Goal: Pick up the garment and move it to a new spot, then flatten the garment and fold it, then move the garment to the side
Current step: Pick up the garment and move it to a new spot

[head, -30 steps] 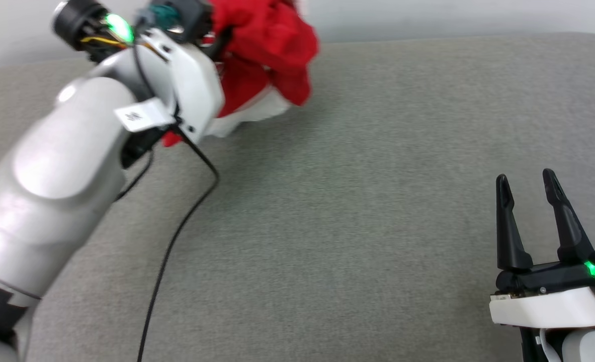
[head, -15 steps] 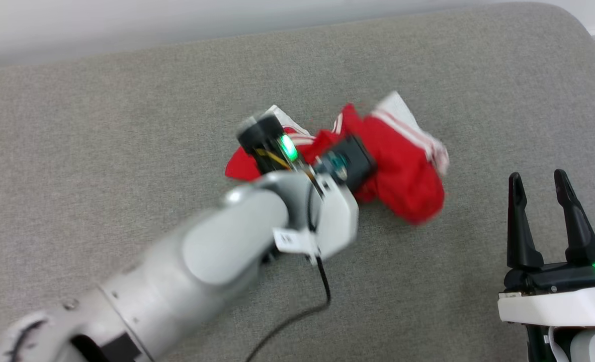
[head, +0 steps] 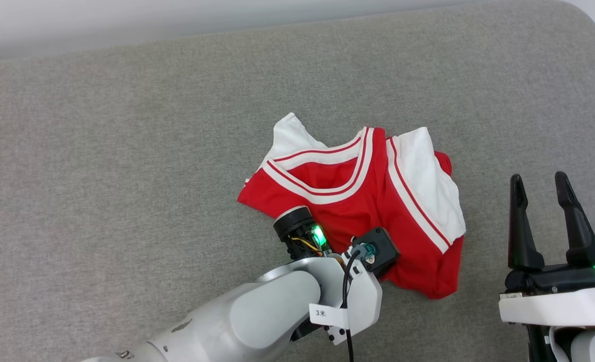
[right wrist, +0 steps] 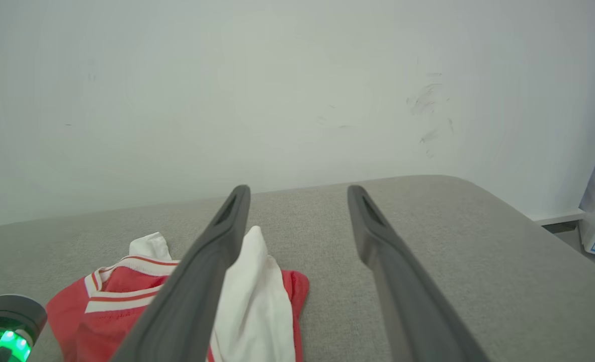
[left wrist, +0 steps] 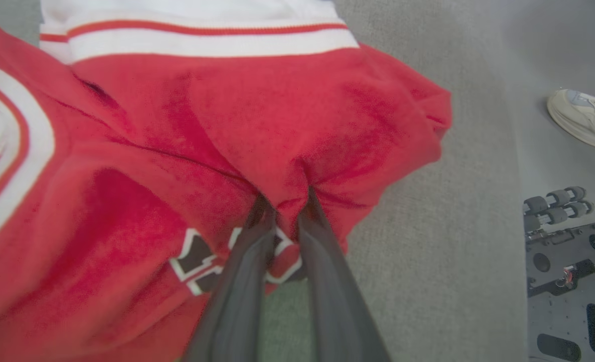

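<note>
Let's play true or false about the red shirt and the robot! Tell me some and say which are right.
1. The left end effector is pinching a fold of the shirt. True.
2. The right end effector is gripping the shirt too. False: it is open, off to the side, and holds nothing.
3. The shirt lies on a grey table top. True.
4. The shirt's sleeves are blue. False: they are white.
</note>
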Controlling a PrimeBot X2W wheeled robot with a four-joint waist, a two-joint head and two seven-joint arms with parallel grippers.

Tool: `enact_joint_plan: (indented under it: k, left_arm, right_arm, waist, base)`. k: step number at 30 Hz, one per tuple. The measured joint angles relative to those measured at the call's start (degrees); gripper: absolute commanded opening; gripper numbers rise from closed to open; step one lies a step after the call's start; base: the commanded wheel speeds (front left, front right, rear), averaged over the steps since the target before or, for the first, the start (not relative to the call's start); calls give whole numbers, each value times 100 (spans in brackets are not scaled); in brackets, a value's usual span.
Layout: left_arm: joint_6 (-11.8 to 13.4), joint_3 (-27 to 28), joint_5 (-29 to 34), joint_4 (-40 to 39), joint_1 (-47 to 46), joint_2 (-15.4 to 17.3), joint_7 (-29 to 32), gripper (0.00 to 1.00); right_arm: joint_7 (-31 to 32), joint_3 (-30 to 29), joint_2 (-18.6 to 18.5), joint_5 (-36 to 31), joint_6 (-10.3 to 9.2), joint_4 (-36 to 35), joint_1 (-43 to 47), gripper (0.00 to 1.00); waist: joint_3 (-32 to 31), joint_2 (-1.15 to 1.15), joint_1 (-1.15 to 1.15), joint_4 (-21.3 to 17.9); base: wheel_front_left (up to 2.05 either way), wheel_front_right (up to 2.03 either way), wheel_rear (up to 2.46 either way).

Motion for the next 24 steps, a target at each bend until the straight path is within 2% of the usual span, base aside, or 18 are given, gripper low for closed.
enact_joint_plan:
  k: [1, 2, 5, 10, 17, 24]
  left_arm:
    - [-1, -5, 0, 29, 5, -15, -98, 0]
    - [-1, -9, 0, 70, 4, -31, -213, 99]
    - [30, 157, -29, 133, -9, -97, -701, 100]
    - [411, 431, 4, 88, -20, -115, -1381, 100]
    - [1195, 1015, -2, -181, 250, 210, -1895, 100]
    - [2130, 2057, 292, -1014, 904, 771, -1976, 100]
  right_arm:
    - [0, -7, 0, 0, 0, 13, 1, 100]
    - [0, -11, 1, -4, 0, 32, 3, 100]
    - [0, -37, 0, -16, 0, 99, 18, 100]
    - [0, -77, 1, -58, 0, 218, 139, 100]
    - [0, -145, 1, -109, 0, 383, 397, 100]
    - [0, -201, 2, -165, 0, 500, 586, 100]
  waist:
    - [-12, 0, 0, 15]
    - [-32, 0, 0, 29]
    - [-129, 0, 0, 74]
    - [-390, 0, 0, 170]
    - [-775, 0, 0, 393]
    - [-1098, 0, 0, 649]
  base:
    - [0, 0, 0]
    - [0, 0, 0]
    - [0, 0, 0]
    - [0, 0, 0]
    - [0, 0, 0]
    - [0, 0, 0]
